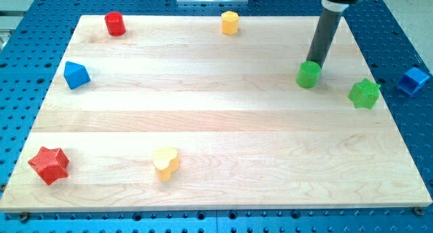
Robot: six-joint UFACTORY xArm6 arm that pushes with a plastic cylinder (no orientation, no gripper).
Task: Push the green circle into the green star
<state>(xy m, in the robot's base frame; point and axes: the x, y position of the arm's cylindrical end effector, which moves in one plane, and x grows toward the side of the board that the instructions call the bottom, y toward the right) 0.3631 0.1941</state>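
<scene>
The green circle (308, 75) stands on the wooden board (216, 124) at the view's upper right. The green star (365, 93) lies to its right and slightly lower, near the board's right edge, with a gap between them. My rod comes down from the view's top right. My tip (314, 62) is at the top edge of the green circle, touching or nearly touching it, just behind it towards the view's top.
A red cylinder (115, 24) and a yellow hexagon block (230, 22) stand along the top edge. A blue triangle block (76, 75) is at the left. A red star (49, 165) and a yellow heart (166, 162) are near the bottom left. A blue block (413, 80) lies off the board at the right.
</scene>
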